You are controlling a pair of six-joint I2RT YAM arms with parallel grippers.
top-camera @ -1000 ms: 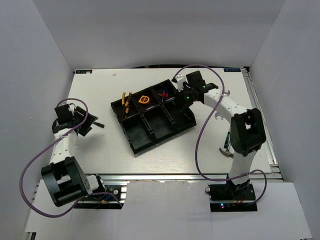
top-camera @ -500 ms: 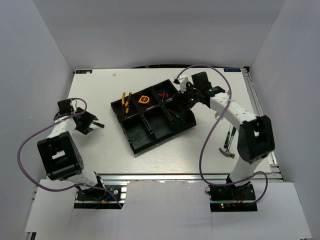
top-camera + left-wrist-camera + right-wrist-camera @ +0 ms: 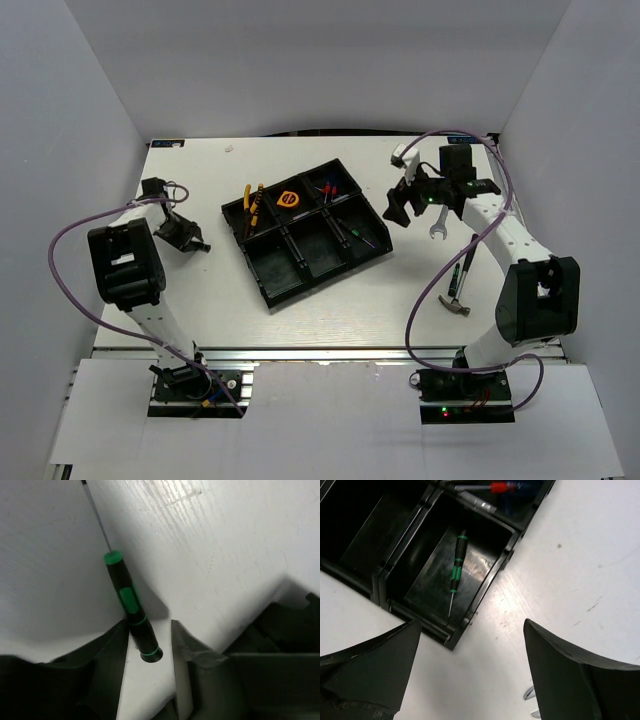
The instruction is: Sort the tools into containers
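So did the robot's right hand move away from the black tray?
Yes. The right hand was over the right end of the black tray; now it hangs open beside it, nearer the wrench.

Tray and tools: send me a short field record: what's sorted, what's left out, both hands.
tray: six compartments, two rows
far row: pliers, tape measure, red-blue screwdriver
near row: green screwdriver in right compartment; other two look empty
on table: wrench, hammer, second green screwdriver
left hand: open, straddling second green screwdriver's handle
right hand: open, empty, over table beside tray
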